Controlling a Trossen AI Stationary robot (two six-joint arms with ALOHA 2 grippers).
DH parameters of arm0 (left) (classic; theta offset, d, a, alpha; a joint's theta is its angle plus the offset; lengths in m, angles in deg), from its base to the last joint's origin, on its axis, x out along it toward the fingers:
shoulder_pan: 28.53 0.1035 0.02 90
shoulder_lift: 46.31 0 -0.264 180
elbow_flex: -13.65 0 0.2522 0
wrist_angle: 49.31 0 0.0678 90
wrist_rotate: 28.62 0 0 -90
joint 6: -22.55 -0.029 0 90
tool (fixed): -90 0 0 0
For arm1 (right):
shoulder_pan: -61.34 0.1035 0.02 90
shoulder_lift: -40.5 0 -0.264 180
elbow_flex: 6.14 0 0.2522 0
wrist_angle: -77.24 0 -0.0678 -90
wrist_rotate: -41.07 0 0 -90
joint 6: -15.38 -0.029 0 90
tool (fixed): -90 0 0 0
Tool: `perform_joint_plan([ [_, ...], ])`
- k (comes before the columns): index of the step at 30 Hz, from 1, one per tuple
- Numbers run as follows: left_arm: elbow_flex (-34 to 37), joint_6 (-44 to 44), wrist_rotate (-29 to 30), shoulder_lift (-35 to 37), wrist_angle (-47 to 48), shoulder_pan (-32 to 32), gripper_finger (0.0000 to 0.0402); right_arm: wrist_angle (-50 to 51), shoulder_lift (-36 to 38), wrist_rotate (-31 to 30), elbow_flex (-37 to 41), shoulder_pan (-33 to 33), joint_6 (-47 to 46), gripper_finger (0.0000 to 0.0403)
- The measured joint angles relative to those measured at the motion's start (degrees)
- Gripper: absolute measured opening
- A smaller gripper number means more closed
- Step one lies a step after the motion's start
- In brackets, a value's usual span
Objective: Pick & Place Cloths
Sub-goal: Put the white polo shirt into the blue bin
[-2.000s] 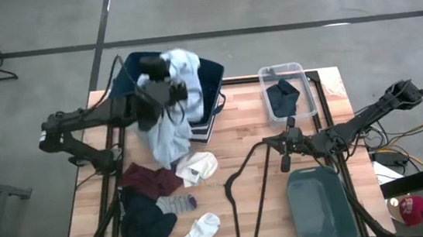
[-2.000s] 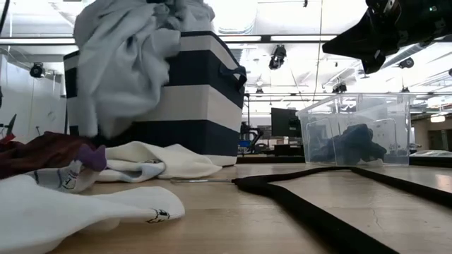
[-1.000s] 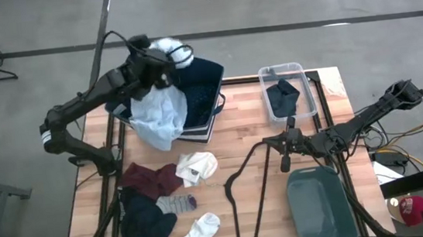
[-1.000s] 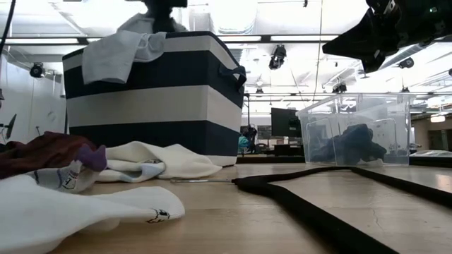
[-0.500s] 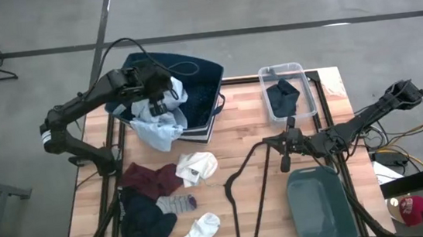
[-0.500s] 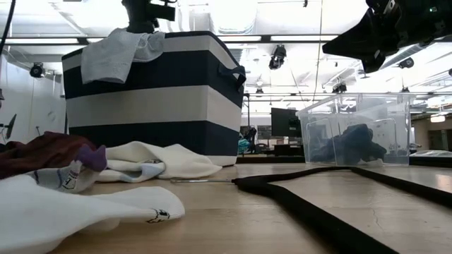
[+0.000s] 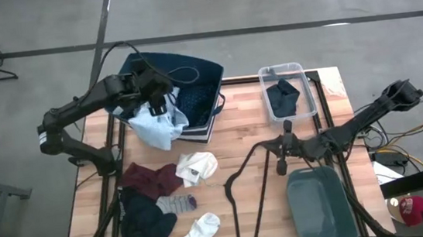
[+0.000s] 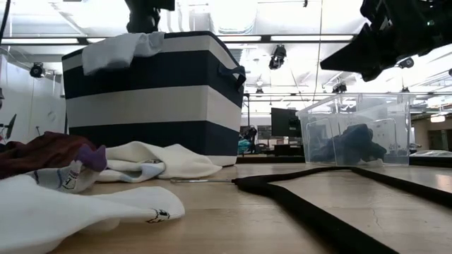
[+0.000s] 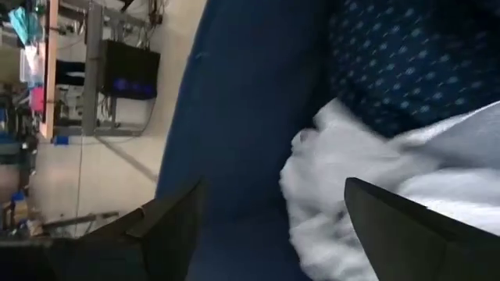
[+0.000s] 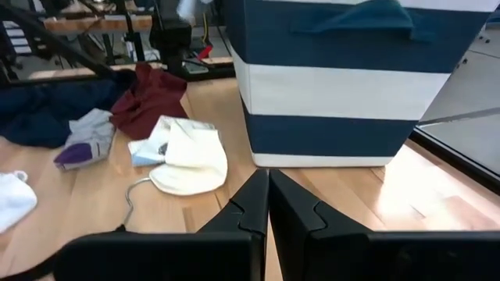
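The pale blue shirt [image 7: 155,126] lies draped over the near left rim of the navy striped bin [image 7: 201,77], partly inside it and partly hanging down the outside wall [image 8: 120,51]. My left gripper [image 7: 160,100] stands open just above it inside the bin; in the left wrist view the shirt [image 9: 344,179] shows between the spread fingers, with a navy patterned piece [image 9: 406,55] beyond. My right gripper [image 7: 281,161] hangs shut [image 10: 266,199] above the table near the black hanger [image 7: 249,185]. A maroon piece [image 7: 151,179], white socks [image 7: 197,166] [image 7: 199,232] and a dark piece [image 7: 144,226] lie on the table's left. My left gripper is open over the shirt where it lies on the bin's rim; whether a finger [image 9: 406,226] touches the cloth, I cannot tell.
A clear box [image 7: 287,92] with a dark cloth stands at the far right, and a grey-green tub [image 7: 321,205] at the near right. A grey sock [image 7: 177,205] lies among the cloths. Bare wood shows in the table's middle.
My left gripper has come down from above the bin's far rim toward the near left rim with the shirt, then opened and let go. The shirt has sunk from hanging to lying draped over the rim. My right arm has shifted a little.
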State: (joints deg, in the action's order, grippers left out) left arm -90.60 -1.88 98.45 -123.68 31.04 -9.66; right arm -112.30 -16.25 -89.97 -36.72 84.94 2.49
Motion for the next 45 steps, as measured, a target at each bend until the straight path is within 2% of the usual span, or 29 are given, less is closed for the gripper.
perform_joint_plan([
  [5, 0.0, 6.0, -1.4, 1.7, 2.7, -5.1, 0.032, -0.1, -0.9, -0.1, -0.6, 0.0, 1.0, 0.0009],
  [10, 2.1, 11.5, -10.9, 4.5, 6.8, -11.9, 0.0317, -0.2, -0.7, -0.1, -1.3, 0.0, 1.3, 0.0008],
  [13, 5.6, 14.6, -12.2, 6.3, 6.9, -16.8, 0.0317, -0.1, -0.8, -0.1, -1.4, 0.0, 1.5, 0.0008],
  [15, 8.6, 16.5, -9.2, 7.3, 6.4, -20.1, 0.0319, -0.1, -0.8, -0.1, -1.4, 0.0, 1.5, 0.0008],
  [19, 14.2, 20.3, 5.5, 8.1, 6.4, -25.9, 0.0313, -0.2, -0.8, -0.1, -1.4, 0.0, 1.5, 0.0008],
  [22, 17.0, 19.0, 15.4, 8.2, 6.7, -29.1, 0.0302, -0.2, -0.8, -0.1, -1.4, 0.0, 1.5, 0.0008],
  [26, 17.8, 16.6, 24.8, 8.0, 4.7, -32.8, 0.0286, -0.2, -0.8, -0.8, -1.4, 0.0, 1.5, 0.0008],
  [32, 15.3, 19.2, 24.6, 8.5, 4.5, -39.5, 0.0273, -0.2, -0.8, -1.2, -1.4, 0.0, 1.5, 0.0008],
  [38, 15.5, 24.4, 14.0, 9.8, 4.5, -47.8, 0.0273, -0.2, -0.8, -1.1, -1.4, 0.0, 1.5, 0.0008],
  [45, 22.1, 32.0, 17.3, 8.8, 5.0, -56.4, 0.0273, -0.2, -0.8, -1.1, -1.4, 0.0, 2.6, 0.0008],
])
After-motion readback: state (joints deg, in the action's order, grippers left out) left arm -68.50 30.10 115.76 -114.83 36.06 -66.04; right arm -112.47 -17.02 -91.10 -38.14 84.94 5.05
